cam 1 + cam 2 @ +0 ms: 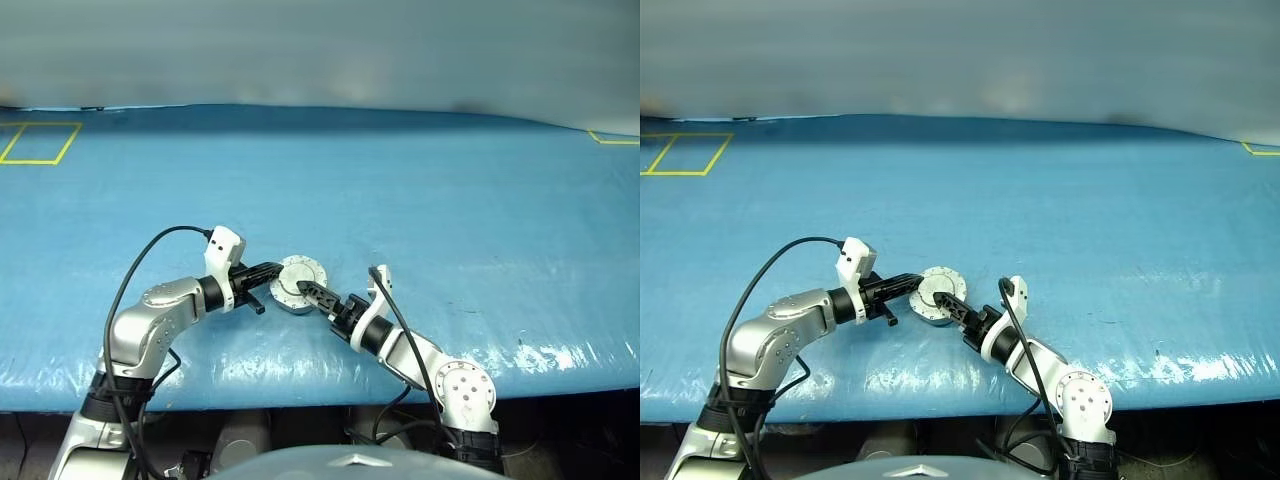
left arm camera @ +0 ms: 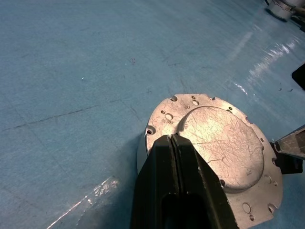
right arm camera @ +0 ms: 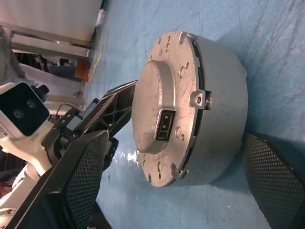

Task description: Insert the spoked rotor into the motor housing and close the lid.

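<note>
Near the lower centre of your head view, the housing [image 1: 297,287] sits on the blue worktop [image 1: 450,210] with its lid [image 1: 300,275] down on top, smooth grey face up. Your left claw [image 1: 276,270] comes in from the lower left, its fingers pressed together, tips resting on the lid's far-left edge. Your right claw [image 1: 308,291] reaches from the lower right, spread wide; in its wrist view the two mesh pads [image 3: 83,179] stand on either side of the housing, not touching it.

The worktop's covering is creased and glossy, with glare along its near edge at lower right. Farther up, yellow tape outlines [image 1: 40,142] mark the upper left and upper right corners. Beyond the far edge runs a plain pale wall [image 1: 320,50].
</note>
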`<action>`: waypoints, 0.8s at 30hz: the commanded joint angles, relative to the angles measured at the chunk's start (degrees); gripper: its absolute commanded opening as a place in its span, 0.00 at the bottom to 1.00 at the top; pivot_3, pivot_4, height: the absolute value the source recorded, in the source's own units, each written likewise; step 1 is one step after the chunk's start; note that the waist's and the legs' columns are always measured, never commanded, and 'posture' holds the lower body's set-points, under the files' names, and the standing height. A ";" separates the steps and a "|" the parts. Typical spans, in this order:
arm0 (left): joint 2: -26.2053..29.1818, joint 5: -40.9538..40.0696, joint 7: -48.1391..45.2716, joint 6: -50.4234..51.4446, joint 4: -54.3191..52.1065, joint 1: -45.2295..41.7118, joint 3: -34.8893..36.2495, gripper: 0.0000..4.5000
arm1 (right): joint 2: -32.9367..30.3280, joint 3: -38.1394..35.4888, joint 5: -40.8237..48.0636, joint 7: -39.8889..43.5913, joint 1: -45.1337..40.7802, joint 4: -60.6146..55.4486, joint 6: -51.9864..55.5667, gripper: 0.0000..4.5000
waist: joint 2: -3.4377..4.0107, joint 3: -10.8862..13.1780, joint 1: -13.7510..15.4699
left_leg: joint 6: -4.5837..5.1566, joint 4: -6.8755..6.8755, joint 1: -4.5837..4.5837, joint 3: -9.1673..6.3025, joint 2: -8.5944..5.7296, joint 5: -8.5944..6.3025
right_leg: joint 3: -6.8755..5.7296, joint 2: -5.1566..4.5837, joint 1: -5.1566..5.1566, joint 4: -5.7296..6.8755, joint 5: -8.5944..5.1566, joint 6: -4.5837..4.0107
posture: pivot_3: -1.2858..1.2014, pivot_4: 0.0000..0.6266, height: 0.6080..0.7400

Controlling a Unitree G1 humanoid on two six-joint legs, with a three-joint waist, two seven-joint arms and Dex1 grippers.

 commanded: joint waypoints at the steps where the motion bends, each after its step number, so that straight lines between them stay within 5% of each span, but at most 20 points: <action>1: -0.27 0.62 0.34 0.44 -0.51 0.69 -0.79 0.00 | 4.60 0.61 3.48 -2.43 0.28 1.21 -0.49 0.91 | 0.00 0.00 -0.01 | 0.00 0.00 0.00 0.00 0.00 0.00 | 0.00 0.00 0.00 0.00 0.00 0.00 | 0.52 0.24 1.00; 9: -0.43 0.78 0.64 0.65 -0.17 0.76 -0.75 0.00 | 0.80 0.89 7.03 -5.00 1.51 1.85 0.42 0.40 | 0.04 -0.01 -0.12 | 0.00 0.00 0.00 0.00 0.01 0.00 | 0.00 0.01 -0.01 0.00 -0.01 -0.02 | 0.52 0.24 1.00; 24: -0.43 0.48 0.51 1.26 -0.22 0.97 -0.29 0.00 | -0.91 0.47 9.83 -5.22 2.17 1.91 -0.59 0.39 | 0.04 -0.01 -0.11 | 0.02 -0.03 -0.01 0.01 0.00 -0.01 | 0.01 0.01 -0.01 -0.02 -0.05 0.00 | 0.52 0.24 1.00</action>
